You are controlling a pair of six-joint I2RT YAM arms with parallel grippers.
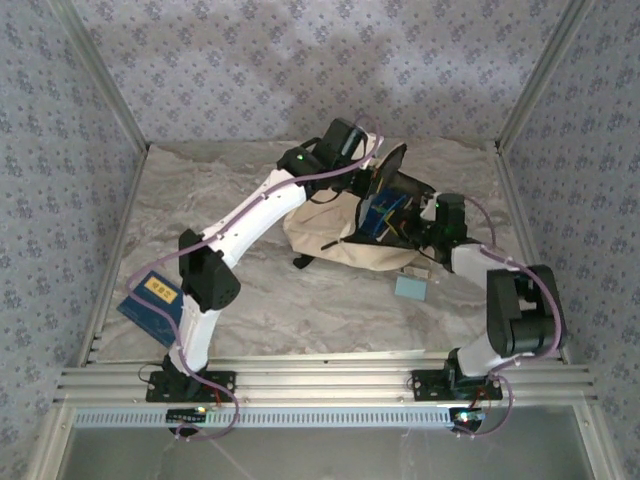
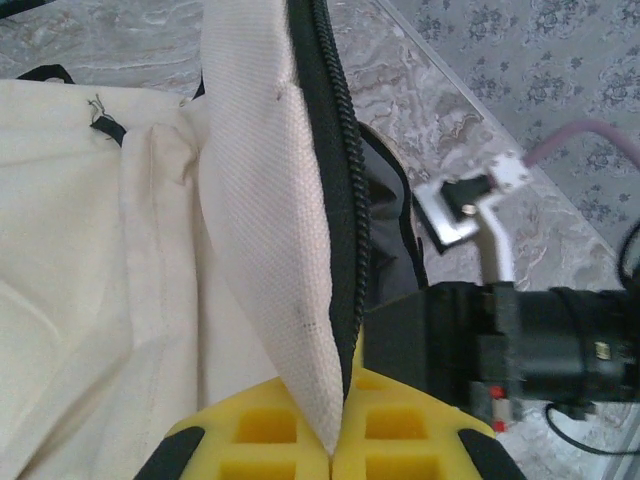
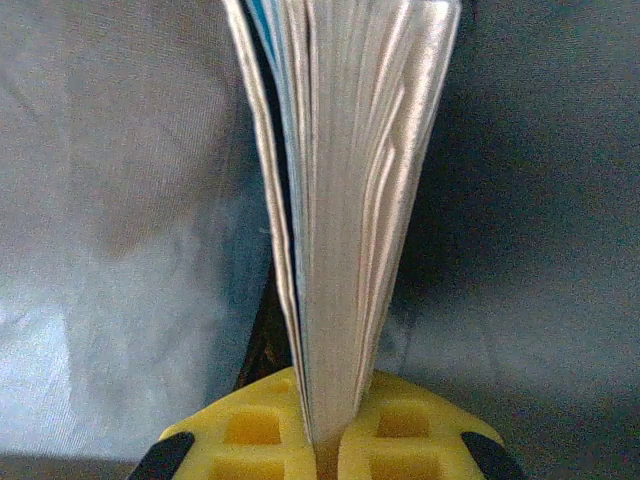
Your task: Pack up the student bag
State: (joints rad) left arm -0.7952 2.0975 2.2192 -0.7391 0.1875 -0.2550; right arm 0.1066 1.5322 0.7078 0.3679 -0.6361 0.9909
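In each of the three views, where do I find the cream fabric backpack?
Top external: the cream fabric backpack lies at centre, slightly right.
Left wrist: its cream cloth covers the left half; the left pincer pinches its zipper edge.
Right wrist: grey cloth behind the blue-covered book, apparently the backpack's inside.
Shared landmark: the dark grey lining.

Soft even daylight overhead; right wrist view dim, close-up blurred.

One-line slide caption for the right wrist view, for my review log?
Right gripper shut on a thick book, page edges facing the camera, with the student bag showing its grey lining behind.
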